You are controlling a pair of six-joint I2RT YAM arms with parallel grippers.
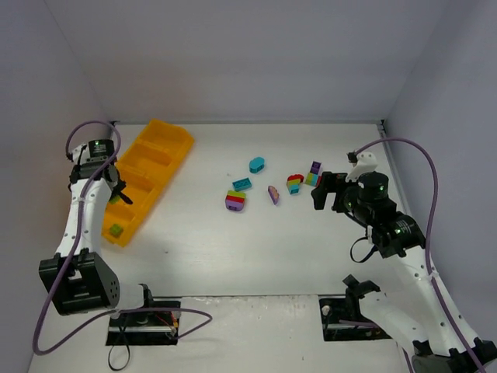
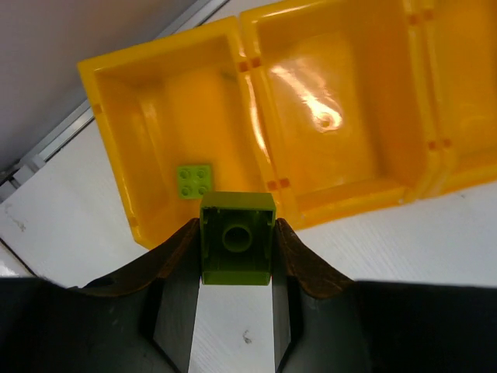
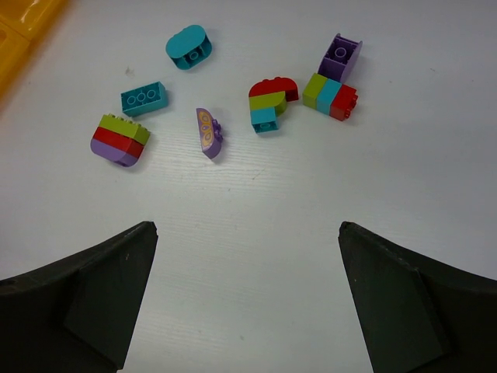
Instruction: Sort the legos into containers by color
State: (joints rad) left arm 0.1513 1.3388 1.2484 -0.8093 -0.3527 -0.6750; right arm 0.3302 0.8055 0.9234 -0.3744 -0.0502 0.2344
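Observation:
My left gripper (image 2: 237, 242) is shut on a lime green lego (image 2: 237, 233), held over the near wall of the end compartment of the orange-yellow tray (image 2: 256, 101). That compartment holds one small lime lego (image 2: 194, 180). In the top view the left gripper (image 1: 116, 196) hovers by the tray (image 1: 167, 144). My right gripper (image 3: 247, 233) stands wide open above bare table, short of the loose legos: a teal rounded piece (image 3: 187, 47), a teal brick (image 3: 144, 98), a lime-red-purple stack (image 3: 119, 140), a purple half-round (image 3: 208, 132), a red-lime-teal stack (image 3: 270, 103), a lime-teal-red row (image 3: 330, 95) and a purple brick (image 3: 340, 56).
White walls close in the table on the left, back and right. The tray lies slanted at the back left, and the compartment next to the end one (image 2: 334, 116) shows nothing in it. The right gripper (image 1: 324, 190) sits just right of the lego cluster.

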